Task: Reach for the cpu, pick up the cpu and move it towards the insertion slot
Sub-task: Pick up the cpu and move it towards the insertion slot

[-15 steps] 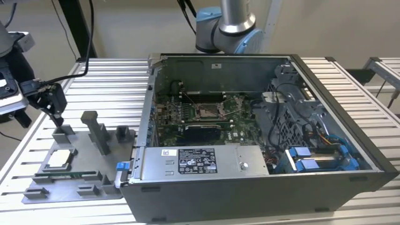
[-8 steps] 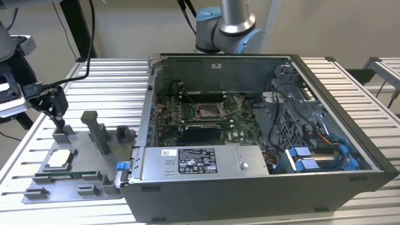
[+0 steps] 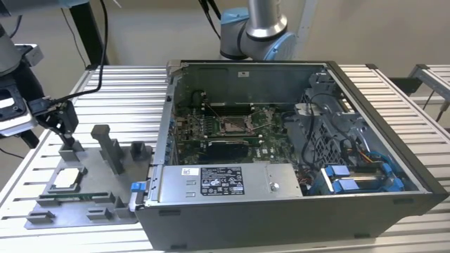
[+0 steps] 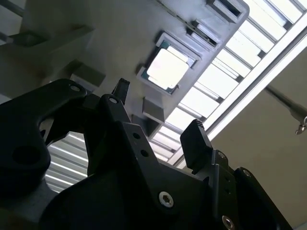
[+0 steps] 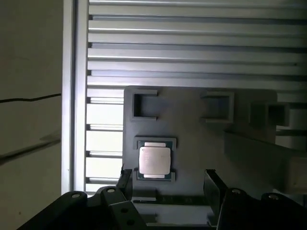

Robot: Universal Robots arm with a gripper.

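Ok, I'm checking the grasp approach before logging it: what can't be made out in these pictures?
1. Exterior view: pale silvery square cpu, too small to judge its seating in the grey fixture plate.
2. Exterior view: shiny silver-framed insertion slot, lever position too small to tell.
3. First wrist view: black gripper, its gap above the cpu, seen end-on.

Count: one cpu (image 3: pixel 68 178) and one green memory stick (image 3: pixel 74 196), both on one grey fixture plate (image 3: pixel 70 210) at the exterior view's left. To its right, one open computer case (image 3: pixel 281 216), with one insertion slot (image 3: pixel 235 125) and one silver power supply box (image 3: pixel 225 182) inside it. Two robot arms (image 3: pixel 260 26), one gripper (image 5: pixel 168 184) with two fingers (image 5: pixel 212 187), and one slatted metal table (image 3: pixel 134 100) under the lot.
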